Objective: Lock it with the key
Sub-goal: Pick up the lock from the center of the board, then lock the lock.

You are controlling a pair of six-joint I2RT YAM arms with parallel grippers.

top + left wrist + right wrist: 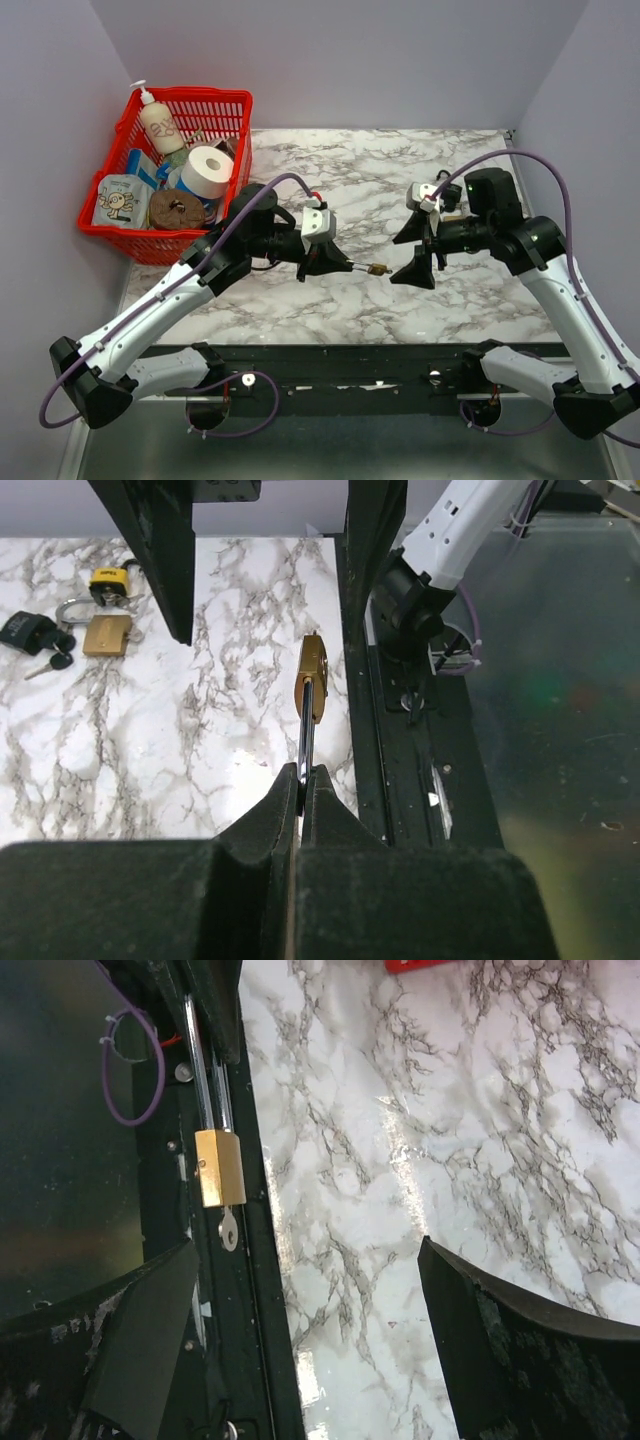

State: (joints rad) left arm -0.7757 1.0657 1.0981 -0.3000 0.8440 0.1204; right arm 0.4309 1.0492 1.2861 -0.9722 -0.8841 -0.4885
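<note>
The red basket (243, 128) of toiletries at the far left plays no part. The left gripper (345, 265) has its fingers pressed together on the steel shackle (304, 742) of a brass padlock (378, 268), holding it in the air above the marble table (330, 300), near its front edge and between the two arms. A small silver key (229, 1230) sticks out of the end of the body facing the right arm. The right gripper (402, 258) is spread wide and holds nothing, just beside the key but apart from it.

The step in hand looks like the approach to a handover. The next move calls for lining the right fingers up on the padlock and closing them, before the left lets go.

I cannot tell whether the shackle is seated in the body. The key shows only as a tiny tip from above. Spare padlocks (105, 635) on the table show best in the left wrist view.
</note>
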